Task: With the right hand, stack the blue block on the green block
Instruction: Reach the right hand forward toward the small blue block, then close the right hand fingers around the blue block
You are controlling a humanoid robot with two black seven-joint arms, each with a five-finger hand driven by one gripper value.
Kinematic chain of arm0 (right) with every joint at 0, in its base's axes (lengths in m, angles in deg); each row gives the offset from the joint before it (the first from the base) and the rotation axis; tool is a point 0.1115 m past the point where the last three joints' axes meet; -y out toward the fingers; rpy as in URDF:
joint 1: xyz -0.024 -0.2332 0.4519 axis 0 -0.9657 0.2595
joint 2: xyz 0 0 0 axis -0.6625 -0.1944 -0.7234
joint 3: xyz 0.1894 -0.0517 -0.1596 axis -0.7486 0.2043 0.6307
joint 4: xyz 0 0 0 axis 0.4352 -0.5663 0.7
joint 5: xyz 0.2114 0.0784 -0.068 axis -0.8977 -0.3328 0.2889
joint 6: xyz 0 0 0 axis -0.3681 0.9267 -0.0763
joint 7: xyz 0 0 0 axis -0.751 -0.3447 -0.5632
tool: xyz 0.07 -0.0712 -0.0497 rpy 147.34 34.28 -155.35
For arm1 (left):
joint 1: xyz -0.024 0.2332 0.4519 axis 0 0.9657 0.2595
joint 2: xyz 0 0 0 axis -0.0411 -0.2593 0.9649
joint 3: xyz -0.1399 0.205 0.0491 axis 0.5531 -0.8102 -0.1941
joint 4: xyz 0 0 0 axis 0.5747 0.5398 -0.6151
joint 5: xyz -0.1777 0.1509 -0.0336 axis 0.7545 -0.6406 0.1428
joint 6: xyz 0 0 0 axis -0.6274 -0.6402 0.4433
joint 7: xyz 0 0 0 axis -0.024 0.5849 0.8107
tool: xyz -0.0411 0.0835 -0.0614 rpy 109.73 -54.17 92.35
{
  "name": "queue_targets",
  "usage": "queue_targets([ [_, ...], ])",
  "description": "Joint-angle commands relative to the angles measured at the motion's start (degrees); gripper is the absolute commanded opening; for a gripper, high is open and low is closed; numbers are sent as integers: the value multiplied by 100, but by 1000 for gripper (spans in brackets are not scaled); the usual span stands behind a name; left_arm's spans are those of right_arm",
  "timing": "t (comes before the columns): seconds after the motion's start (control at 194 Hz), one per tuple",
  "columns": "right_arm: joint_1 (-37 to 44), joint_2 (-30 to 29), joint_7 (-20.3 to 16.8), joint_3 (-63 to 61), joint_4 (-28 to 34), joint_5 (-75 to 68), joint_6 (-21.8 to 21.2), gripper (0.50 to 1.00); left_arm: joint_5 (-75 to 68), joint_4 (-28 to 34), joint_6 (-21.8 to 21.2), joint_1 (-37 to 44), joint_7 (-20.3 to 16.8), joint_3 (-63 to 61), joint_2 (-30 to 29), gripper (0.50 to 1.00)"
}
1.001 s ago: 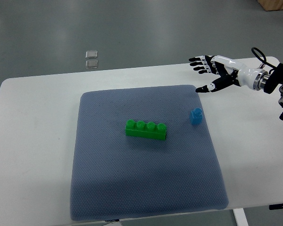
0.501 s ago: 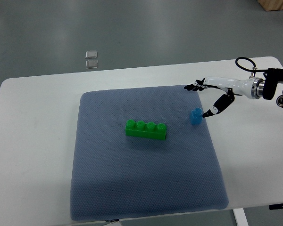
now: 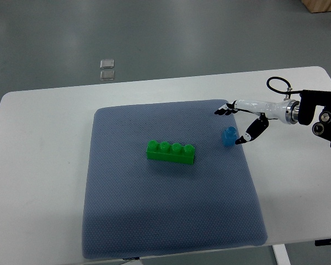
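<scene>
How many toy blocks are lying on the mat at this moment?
2. The green block lies near the middle of the blue mat. The blue block stands to its right, beside the right hand. None seems hidden.

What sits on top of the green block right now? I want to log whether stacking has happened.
Nothing: the green block shows four bare studs. The blue block stands apart on the mat, by the open right hand.

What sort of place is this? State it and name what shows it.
Probably a robotics lab or test room, not a home. A bare white table carries only a grey-blue mat with a green block and a blue block set out as props, the right hand reaches in, and the floor is plain grey.
</scene>
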Motion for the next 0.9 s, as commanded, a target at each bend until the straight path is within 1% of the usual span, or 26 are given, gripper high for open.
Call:
queue_targets([
  [0.0, -9, -35, -3, 11, -5, 129, 7, 850, 0, 1, 1, 0, -6, 0, 0, 1000],
  [0.103, -18, -79, -12, 11, -57, 173, 7, 836, 0, 1, 1, 0, -6, 0, 0, 1000],
  [0.206, -27, -140, -126, 28, -101, 181, 59, 821, 0, 1, 1, 0, 3, 0, 0, 1000],
  [0.372, -27, -220, -135, 107, -163, 181, 165, 797, 0, 1, 1, 0, -6, 0, 0, 1000],
  [0.568, -27, -255, -161, 107, -233, 296, 174, 774, 0, 1, 1, 0, 3, 0, 0, 1000],
  [0.893, -18, -264, -170, 213, -303, 313, 191, 768, 0, 1, 1, 0, 3, 0, 0, 1000],
])
